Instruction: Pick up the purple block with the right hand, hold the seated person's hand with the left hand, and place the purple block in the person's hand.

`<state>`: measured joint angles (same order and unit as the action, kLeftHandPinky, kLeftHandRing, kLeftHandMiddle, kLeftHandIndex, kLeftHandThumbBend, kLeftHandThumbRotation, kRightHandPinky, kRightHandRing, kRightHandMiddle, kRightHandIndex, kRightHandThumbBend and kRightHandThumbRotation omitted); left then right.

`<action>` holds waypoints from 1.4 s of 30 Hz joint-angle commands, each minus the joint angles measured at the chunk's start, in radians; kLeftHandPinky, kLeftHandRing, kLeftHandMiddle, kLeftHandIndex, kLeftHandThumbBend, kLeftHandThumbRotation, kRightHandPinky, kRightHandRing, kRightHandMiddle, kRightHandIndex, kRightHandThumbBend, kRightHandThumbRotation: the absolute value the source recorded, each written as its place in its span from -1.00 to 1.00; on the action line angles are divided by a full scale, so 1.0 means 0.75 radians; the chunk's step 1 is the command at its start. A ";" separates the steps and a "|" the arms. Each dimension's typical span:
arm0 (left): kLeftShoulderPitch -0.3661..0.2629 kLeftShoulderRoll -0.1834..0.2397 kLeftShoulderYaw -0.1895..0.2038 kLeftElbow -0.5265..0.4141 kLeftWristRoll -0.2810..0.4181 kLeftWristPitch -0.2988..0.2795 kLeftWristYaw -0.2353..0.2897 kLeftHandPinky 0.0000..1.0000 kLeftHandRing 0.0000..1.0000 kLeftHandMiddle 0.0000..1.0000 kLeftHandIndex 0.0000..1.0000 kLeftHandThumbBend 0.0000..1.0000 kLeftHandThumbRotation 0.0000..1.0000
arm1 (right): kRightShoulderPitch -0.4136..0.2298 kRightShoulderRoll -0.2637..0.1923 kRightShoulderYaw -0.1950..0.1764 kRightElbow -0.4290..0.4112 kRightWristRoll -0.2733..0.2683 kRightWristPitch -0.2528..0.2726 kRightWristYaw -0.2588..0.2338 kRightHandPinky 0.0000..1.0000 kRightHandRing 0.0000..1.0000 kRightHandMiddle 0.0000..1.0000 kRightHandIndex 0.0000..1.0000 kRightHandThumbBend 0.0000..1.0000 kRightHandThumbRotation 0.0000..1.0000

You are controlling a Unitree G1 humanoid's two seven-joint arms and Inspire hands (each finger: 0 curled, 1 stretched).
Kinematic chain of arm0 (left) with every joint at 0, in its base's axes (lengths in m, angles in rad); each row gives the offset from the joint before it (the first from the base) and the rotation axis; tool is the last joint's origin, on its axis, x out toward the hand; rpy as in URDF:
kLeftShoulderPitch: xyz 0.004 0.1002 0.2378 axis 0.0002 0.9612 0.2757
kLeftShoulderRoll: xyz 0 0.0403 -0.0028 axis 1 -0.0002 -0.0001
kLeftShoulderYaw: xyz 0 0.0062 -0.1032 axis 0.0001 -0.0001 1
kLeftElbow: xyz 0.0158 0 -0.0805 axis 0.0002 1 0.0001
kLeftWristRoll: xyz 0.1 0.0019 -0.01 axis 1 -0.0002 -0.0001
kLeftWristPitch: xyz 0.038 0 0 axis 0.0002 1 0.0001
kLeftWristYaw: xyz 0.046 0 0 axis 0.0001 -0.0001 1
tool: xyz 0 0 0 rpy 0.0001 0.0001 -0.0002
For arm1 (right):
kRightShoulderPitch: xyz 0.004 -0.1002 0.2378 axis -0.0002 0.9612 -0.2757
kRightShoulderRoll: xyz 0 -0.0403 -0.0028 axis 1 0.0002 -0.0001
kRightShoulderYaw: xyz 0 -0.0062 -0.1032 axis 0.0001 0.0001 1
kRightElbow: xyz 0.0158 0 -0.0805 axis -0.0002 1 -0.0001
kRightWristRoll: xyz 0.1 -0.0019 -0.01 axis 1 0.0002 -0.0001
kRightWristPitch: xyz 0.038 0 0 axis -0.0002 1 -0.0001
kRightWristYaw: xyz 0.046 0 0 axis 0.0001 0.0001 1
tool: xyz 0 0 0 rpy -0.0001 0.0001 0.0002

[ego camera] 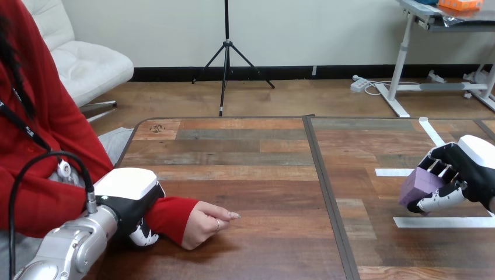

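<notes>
The purple block (421,183) is at the right of the table, with my right hand (467,169) shut on it, fingers above and thumb below. The block sits slightly above the wood between white tape strips. At the lower left the person's hand (205,221) rests on the table, loosely closed with a finger pointing right. My left hand (129,201) is wrapped over the red-sleeved wrist just behind it, a curled finger showing beneath the sleeve.
White tape strips (442,221) mark a patch at the table's right. A dark seam (324,186) runs front to back through the tabletop. Bare wood (262,175) lies between the person's hand and the block.
</notes>
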<state>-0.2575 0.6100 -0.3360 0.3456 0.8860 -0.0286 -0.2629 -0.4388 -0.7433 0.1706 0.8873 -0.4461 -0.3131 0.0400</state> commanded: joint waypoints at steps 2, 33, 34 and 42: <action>0.028 -0.002 -0.018 0.052 -0.037 0.020 -0.014 -0.49 -0.38 -0.22 -0.12 0.64 -1.00 | -0.053 -0.034 -0.044 -0.084 0.022 0.001 -0.006 -0.02 -0.03 0.05 0.05 0.43 -1.00; 0.086 -0.018 0.073 -0.027 -0.270 -0.025 0.135 -0.61 -0.47 -0.28 -0.31 0.39 -1.00 | -0.065 -0.020 -0.028 -0.083 -0.004 -0.007 -0.017 -0.14 -0.11 -0.01 0.04 0.44 -1.00; 0.088 -0.018 0.076 -0.031 -0.276 -0.028 0.136 -0.60 -0.46 -0.28 -0.31 0.38 -1.00 | -0.065 -0.020 -0.028 -0.084 -0.005 -0.006 -0.016 -0.14 -0.10 -0.01 0.04 0.44 -1.00; 0.098 -0.009 0.099 -0.062 -0.300 -0.050 0.151 -0.57 -0.42 -0.26 -0.30 0.40 -1.00 | -0.068 -0.018 -0.026 -0.082 -0.007 -0.020 -0.017 -0.15 -0.09 0.00 0.03 0.45 -1.00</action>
<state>-0.1922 0.6115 -0.2821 0.3421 0.6967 -0.0502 -0.1649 -0.4356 -0.7432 0.1628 0.8664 -0.4516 -0.3070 0.0421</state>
